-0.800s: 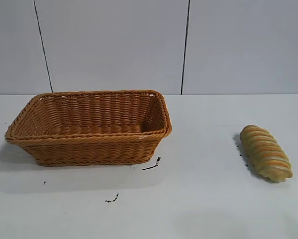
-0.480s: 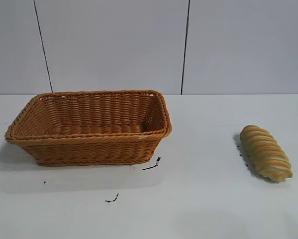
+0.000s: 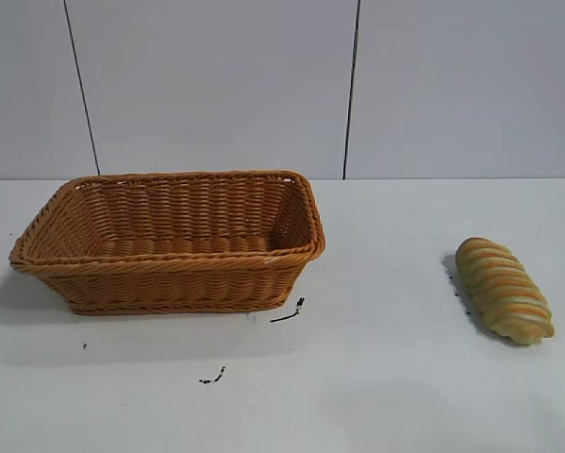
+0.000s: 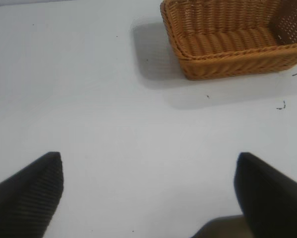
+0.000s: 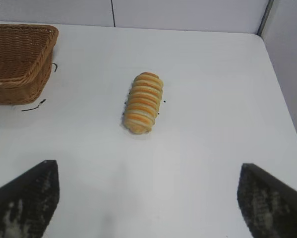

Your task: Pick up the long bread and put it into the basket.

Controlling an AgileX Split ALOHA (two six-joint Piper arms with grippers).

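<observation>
The long bread, tan with orange stripes, lies flat on the white table at the right; the right wrist view has this long bread well ahead of my right gripper. That gripper is open and holds nothing. The woven basket stands at the left with nothing inside; a corner of this basket shows in the right wrist view. My left gripper is open over bare table, the basket some way ahead of it. Neither arm appears in the exterior view.
Small black marks lie on the table by the basket's near corner, with another mark nearer the front. A grey panelled wall rises behind the table. The table's edge and a side wall run well to the right of the bread.
</observation>
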